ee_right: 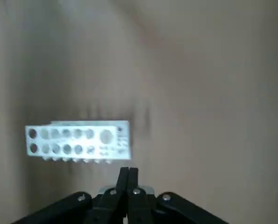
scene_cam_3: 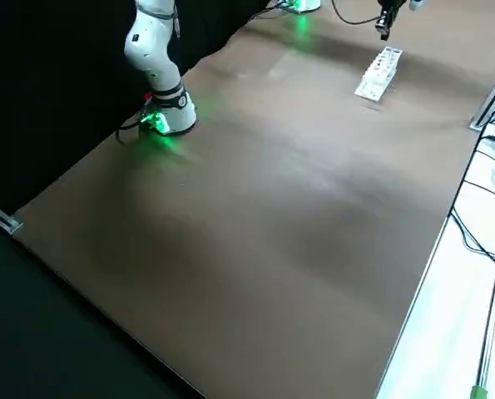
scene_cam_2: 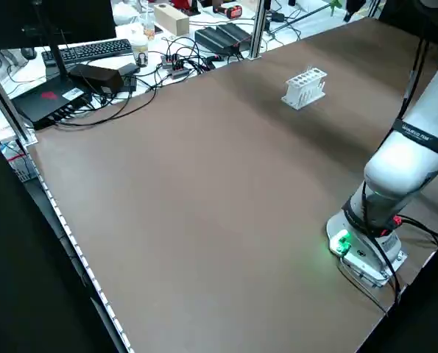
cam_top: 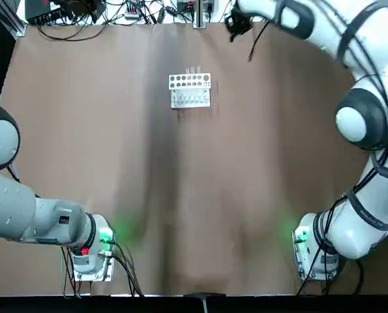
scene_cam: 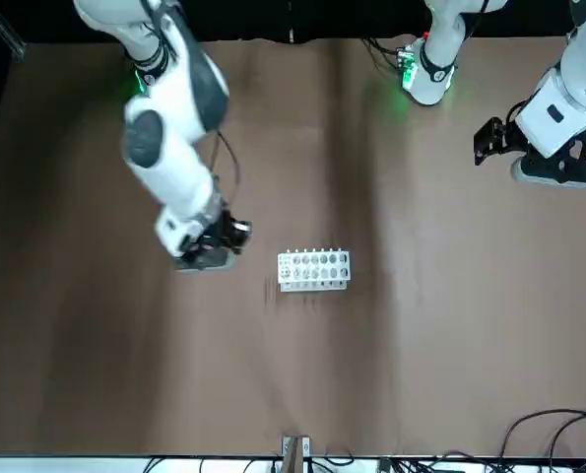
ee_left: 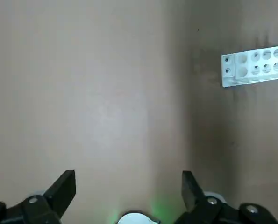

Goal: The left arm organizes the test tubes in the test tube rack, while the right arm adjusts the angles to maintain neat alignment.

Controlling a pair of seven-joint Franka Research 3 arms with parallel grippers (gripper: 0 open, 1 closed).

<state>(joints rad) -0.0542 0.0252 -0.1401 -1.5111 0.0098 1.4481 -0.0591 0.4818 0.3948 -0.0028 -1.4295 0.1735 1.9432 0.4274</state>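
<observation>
The white test tube rack (cam_top: pixel 190 90) stands on the brown table toward its far side, also seen in the front view (scene_cam: pixel 314 269). Faint thin test tubes (cam_top: pixel 192 70) poke up from its far row. My right gripper (cam_top: pixel 238 25) hangs beyond and to the right of the rack; its wrist view shows it (ee_right: pixel 128 176) shut with nothing visible between the fingers, the rack (ee_right: pixel 78 141) just ahead. My left gripper (ee_left: pixel 128 179) is open and empty, held high over the near left of the table, far from the rack (ee_left: pixel 255 65).
Cables, a keyboard (scene_cam_2: pixel 86 50) and boxes lie past the table's far edge, with a metal post (cam_top: pixel 199 13) at its middle. Both arm bases (cam_top: pixel 92 251) (cam_top: pixel 317 251) glow green at the near edge. Bare tabletop (cam_top: pixel 194 195) stretches between rack and bases.
</observation>
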